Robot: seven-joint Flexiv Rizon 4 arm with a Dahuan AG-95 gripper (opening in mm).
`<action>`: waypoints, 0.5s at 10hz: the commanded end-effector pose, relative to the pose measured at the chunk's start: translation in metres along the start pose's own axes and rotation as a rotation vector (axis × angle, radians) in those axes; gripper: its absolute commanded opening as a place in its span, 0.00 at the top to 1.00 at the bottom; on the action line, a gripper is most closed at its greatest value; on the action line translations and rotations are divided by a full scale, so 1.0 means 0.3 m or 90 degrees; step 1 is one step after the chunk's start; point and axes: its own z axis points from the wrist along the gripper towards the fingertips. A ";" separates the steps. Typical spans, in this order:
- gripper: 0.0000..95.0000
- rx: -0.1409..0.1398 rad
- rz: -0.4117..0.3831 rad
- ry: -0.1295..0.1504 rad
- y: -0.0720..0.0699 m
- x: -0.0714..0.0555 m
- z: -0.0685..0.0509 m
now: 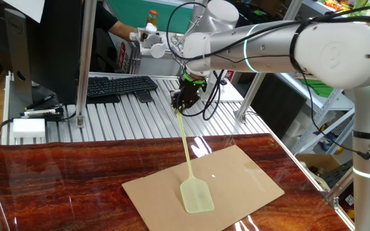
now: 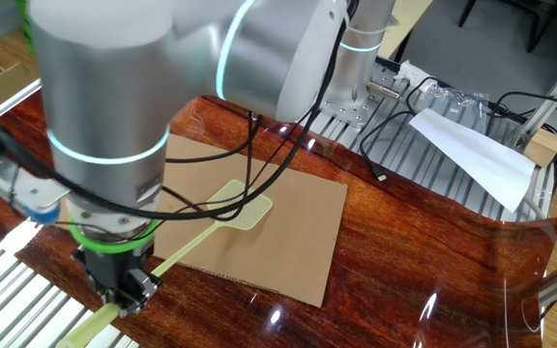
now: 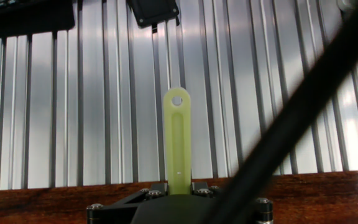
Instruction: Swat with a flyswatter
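The black two-finger end effector (image 1: 186,101) is clenched on the thin handle of the pale yellow-green plastic flyswatter (image 1: 196,194), gripping near the handle's far end; in the hand view that end, with its round hanging hole, pokes out beyond the fingers over the ribbed aluminium surface (image 3: 272,87). The handle slopes down toward five o'clock in one fixed view, and the rectangular mesh head lies on a flat tan cardboard sheet (image 1: 236,173) on the glossy red-brown wooden bench (image 1: 63,176). Black cables (image 2: 259,145) hang across the cardboard in the other fixed view, and one dark cable cuts diagonally across the hand view. A black keyboard (image 1: 117,85) sits at ten o'clock from the end effector. A folded white paper (image 2: 472,155) lies on the ribbed metal.
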 end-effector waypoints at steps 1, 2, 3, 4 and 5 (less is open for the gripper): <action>1.00 -0.001 0.001 -0.002 0.003 -0.016 0.020; 1.00 -0.001 0.003 -0.006 0.003 -0.016 0.027; 1.00 -0.001 0.004 -0.009 0.004 -0.015 0.038; 1.00 -0.002 0.005 -0.013 0.004 -0.014 0.045; 1.00 -0.002 0.007 -0.016 0.004 -0.011 0.061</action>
